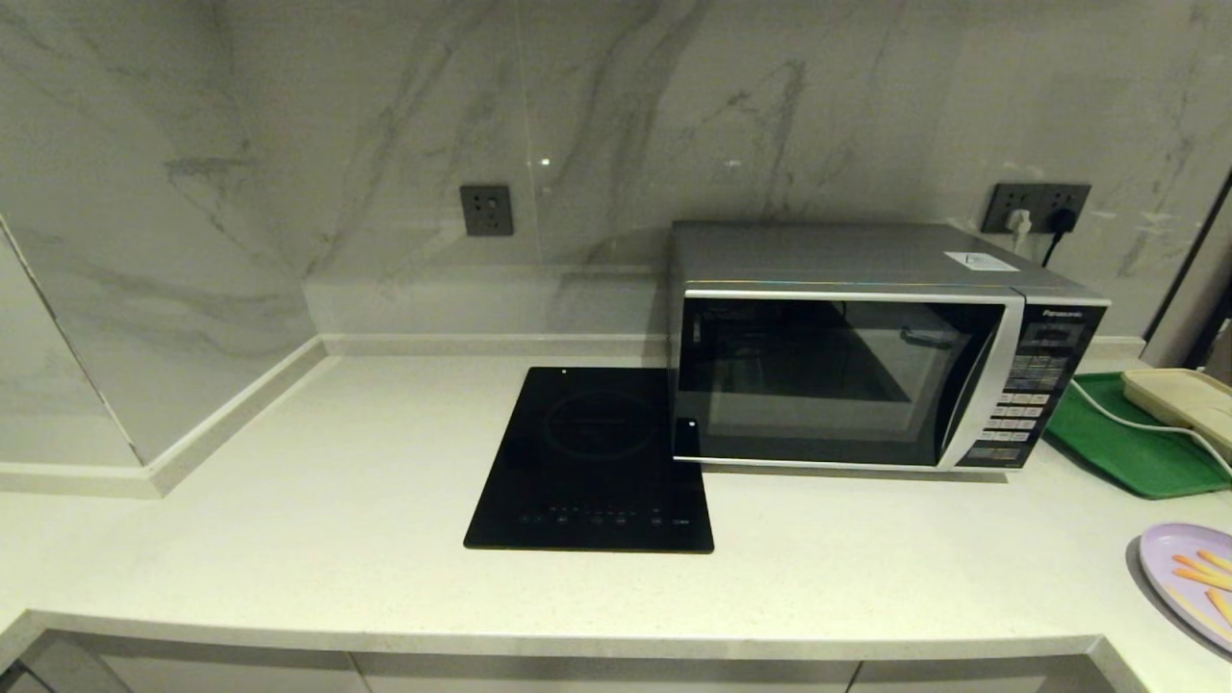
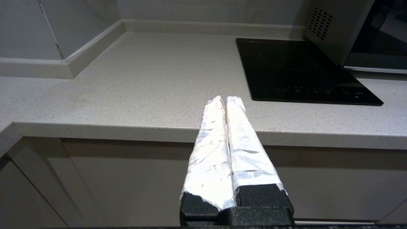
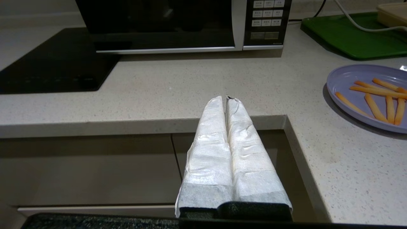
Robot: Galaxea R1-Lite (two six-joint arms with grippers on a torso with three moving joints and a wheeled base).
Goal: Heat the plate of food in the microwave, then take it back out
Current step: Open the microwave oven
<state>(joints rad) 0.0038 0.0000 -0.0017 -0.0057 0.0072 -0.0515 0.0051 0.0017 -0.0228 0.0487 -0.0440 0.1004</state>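
Note:
The silver microwave [image 1: 866, 356] stands at the back right of the counter with its dark glass door closed and its keypad [image 3: 266, 19] at the right. The lilac plate of food [image 1: 1193, 577] lies at the counter's right edge, holding several orange sticks [image 3: 378, 98]. My left gripper [image 2: 225, 99] hangs shut and empty in front of the counter's edge, left of the cooktop. My right gripper [image 3: 225, 99] is also shut and empty, just off the counter's front edge, with the plate off to its right. Neither arm shows in the head view.
A flat black induction cooktop [image 1: 592, 457] lies just left of the microwave. A green tray [image 1: 1126, 443] with a cream slab [image 1: 1184, 399] and a white cable sits right of the microwave. Wall sockets are behind. The counter has a stepped corner [image 3: 286, 119] near the plate.

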